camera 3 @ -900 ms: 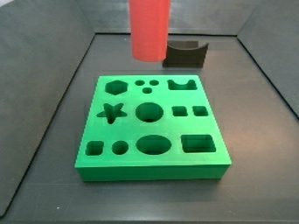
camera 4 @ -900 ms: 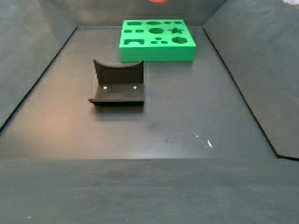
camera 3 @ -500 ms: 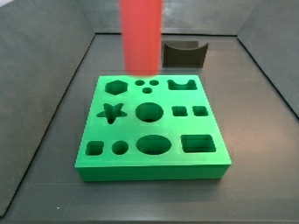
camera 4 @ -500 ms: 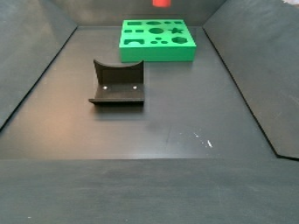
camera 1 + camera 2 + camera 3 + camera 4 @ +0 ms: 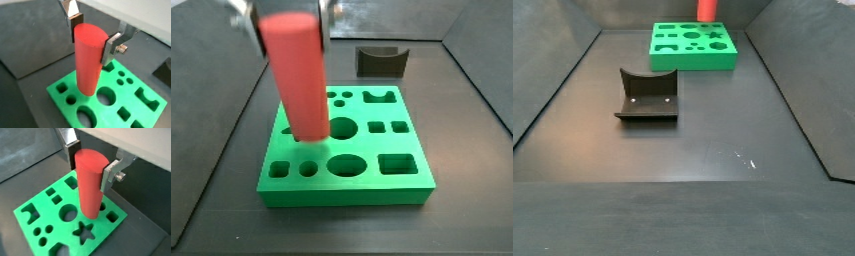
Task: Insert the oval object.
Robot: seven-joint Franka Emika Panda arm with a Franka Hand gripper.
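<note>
My gripper [image 5: 93, 36] is shut on the oval object [image 5: 87, 57], a tall matte red peg that hangs upright between the silver fingers [image 5: 111, 48]. It also shows in a wrist view [image 5: 89, 180] with the gripper [image 5: 91, 164] on its upper end. The peg is held above the green block [image 5: 107, 102], which has several shaped holes. In a side view the peg [image 5: 297, 70] hangs over the block's [image 5: 345, 175] left half, with its lower end near the star hole. In a side view only the peg's tip [image 5: 707, 9] shows, above the far block [image 5: 694, 52].
The fixture, a dark bracket with a curved notch, stands behind the block in a side view [image 5: 382, 61] and mid-floor in a side view [image 5: 648, 95]. Dark walls enclose the bin floor [image 5: 687, 140].
The peg has moved forward from near the fixture to over the green block, and its lower end has come lower, over the block's left half.
</note>
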